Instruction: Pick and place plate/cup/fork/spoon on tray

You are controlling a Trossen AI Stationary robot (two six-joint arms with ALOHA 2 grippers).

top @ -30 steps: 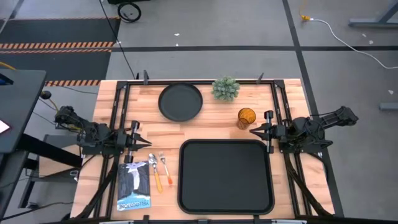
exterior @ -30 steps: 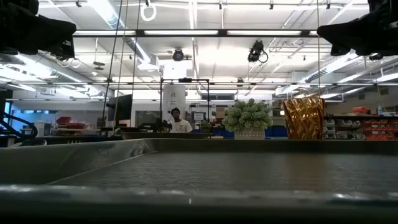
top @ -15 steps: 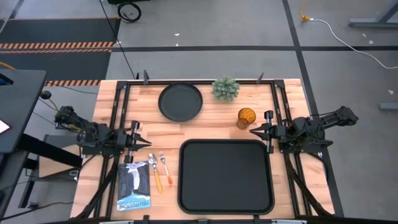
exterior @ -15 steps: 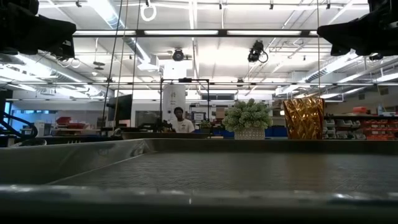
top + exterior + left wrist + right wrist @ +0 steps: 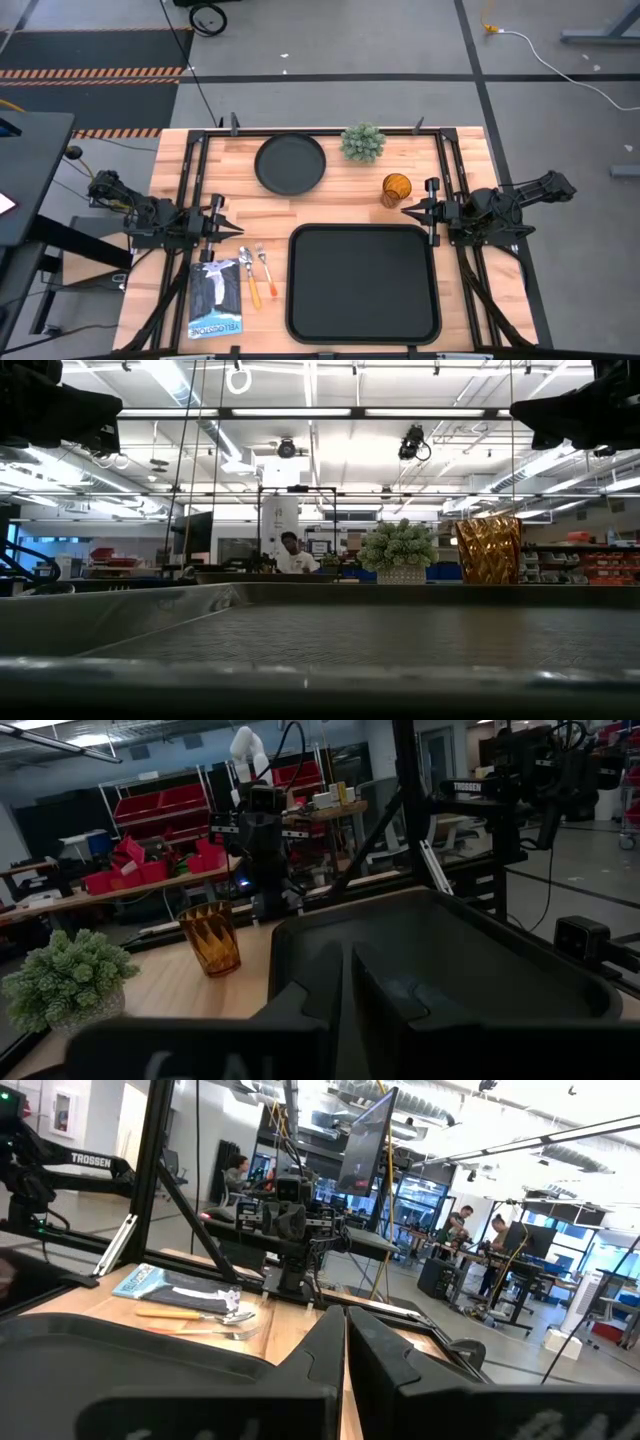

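Observation:
The black tray (image 5: 363, 283) lies at the table's near middle. The round black plate (image 5: 290, 164) rests flat at the far side, and the amber cup (image 5: 396, 188) stands upright beyond the tray's far right corner. The spoon (image 5: 249, 275) and the fork (image 5: 266, 270) lie side by side on the table left of the tray. My left gripper (image 5: 237, 232) is shut and empty, above the table just beyond the cutlery. My right gripper (image 5: 405, 211) is shut and empty, near the cup. The cup also shows in the left wrist view (image 5: 211, 938).
A green plant in a pot (image 5: 362, 142) stands at the far edge between plate and cup. A blue-and-black booklet (image 5: 216, 298) lies left of the cutlery. Black frame rails run along the table's left, right and far sides. Bare wood lies between plate and tray.

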